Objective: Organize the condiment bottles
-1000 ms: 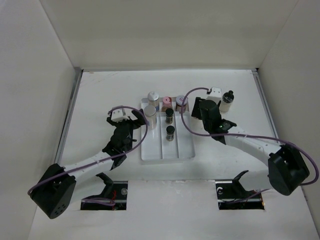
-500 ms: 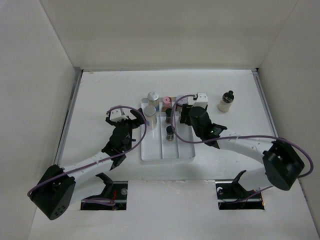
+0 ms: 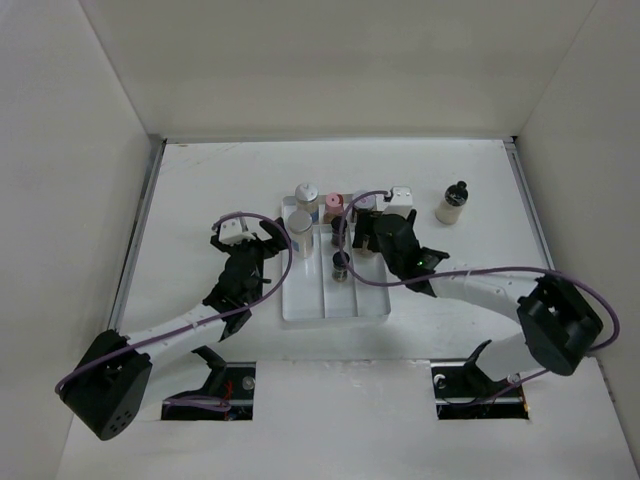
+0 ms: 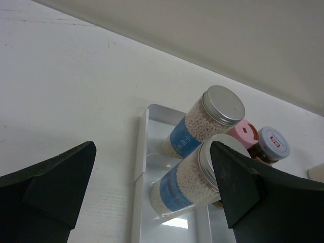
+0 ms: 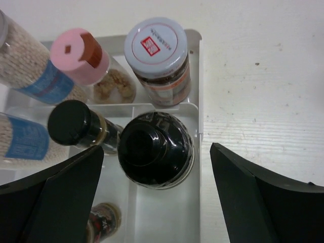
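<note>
The right hand hangs over the far end of the white tray with its fingers spread wide. Squarely beneath it a dark bottle with a glossy black domed cap stands upright in the tray's right-hand lane. In the right wrist view that cap faces straight up at the camera, so the bottle's long axis is vertical, at a steep angle to the hand's own approach. There is a clear gap between the bottle and the finger on each side, and nothing is gripped. Neighbours crowd it: a red-labelled jar just beyond, and a small black-capped bottle just beside it across the divider. Any retreat therefore looks safest straight up, since a sideways sweep could knock one of them. One pale bottle with a black top is not in the tray. It stands upright on the worktop, well apart and off to the right of the right hand, so this arm is plainly the nearer one for it. The left hand hovers wide open and empty at the tray's left edge.
</note>
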